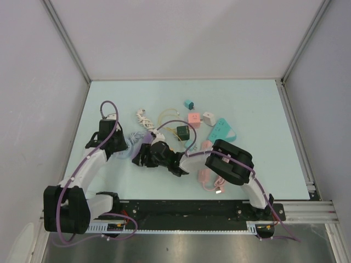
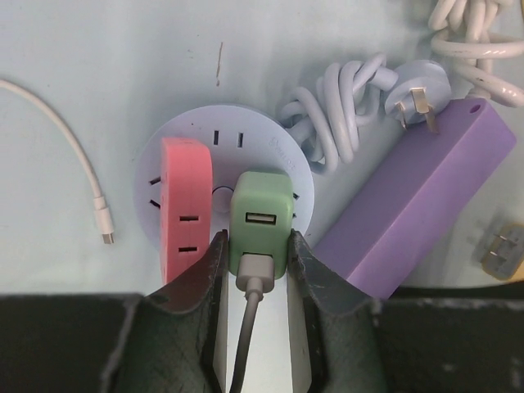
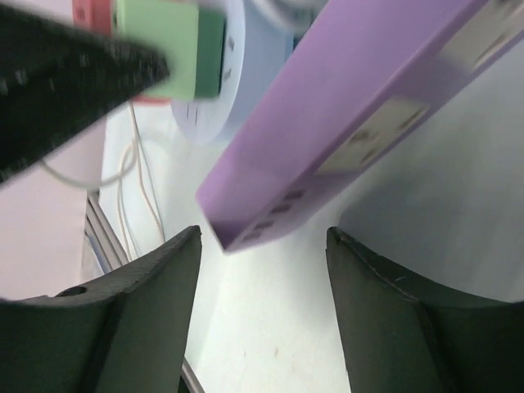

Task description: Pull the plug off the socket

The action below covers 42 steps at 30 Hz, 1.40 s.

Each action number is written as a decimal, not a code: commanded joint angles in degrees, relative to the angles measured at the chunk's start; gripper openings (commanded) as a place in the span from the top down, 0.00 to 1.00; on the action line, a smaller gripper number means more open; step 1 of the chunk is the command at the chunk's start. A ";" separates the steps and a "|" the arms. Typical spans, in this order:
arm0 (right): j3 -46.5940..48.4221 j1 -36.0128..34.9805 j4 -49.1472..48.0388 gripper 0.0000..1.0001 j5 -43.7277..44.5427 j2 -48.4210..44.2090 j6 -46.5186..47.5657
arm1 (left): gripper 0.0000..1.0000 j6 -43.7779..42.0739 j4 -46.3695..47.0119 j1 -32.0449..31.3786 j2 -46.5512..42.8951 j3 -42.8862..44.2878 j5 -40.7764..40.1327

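A green plug [image 2: 262, 217] with a grey USB cable in its near face sits in the round lavender socket [image 2: 237, 131], next to a pink plug [image 2: 184, 205]. My left gripper [image 2: 257, 237] is shut on the green plug, one finger against each side. In the top view this gripper [image 1: 122, 143] is at the table's left, by the socket [image 1: 133, 139]. My right gripper [image 3: 264, 232] is open, and the near end of a purple power strip [image 3: 352, 106] hangs just above its fingertips without touching them. The green plug [image 3: 172, 49] shows at the upper left of the right wrist view.
The purple power strip [image 2: 417, 205] lies right of the socket, with a coiled white cord [image 2: 344, 106] behind it. A thin white cable [image 2: 74, 155] lies to the left. Mid-table are a pink adapter [image 1: 194, 118], a dark green cube [image 1: 182, 132] and a teal strip [image 1: 222, 130].
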State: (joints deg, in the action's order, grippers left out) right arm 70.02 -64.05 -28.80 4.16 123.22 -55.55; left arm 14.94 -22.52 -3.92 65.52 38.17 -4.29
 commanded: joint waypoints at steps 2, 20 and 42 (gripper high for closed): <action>1.52 -3.00 0.94 0.39 3.57 -1.67 0.45 | 0.99 2.37 -1.74 1.28 -2.67 -1.52 -2.56; 8.64 -5.38 -8.57 0.85 10.49 8.27 13.01 | 1.00 3.96 -2.70 2.52 -4.43 -1.79 -5.46; 9.87 3.14 -8.99 0.53 -5.57 10.11 2.22 | 1.00 5.01 0.29 2.43 -8.39 -3.81 9.04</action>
State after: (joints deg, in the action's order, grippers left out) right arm 78.48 -60.64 -36.64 2.87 131.68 -49.67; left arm 18.11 -24.60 -1.48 59.00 34.79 -1.30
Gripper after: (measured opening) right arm 0.417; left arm 0.298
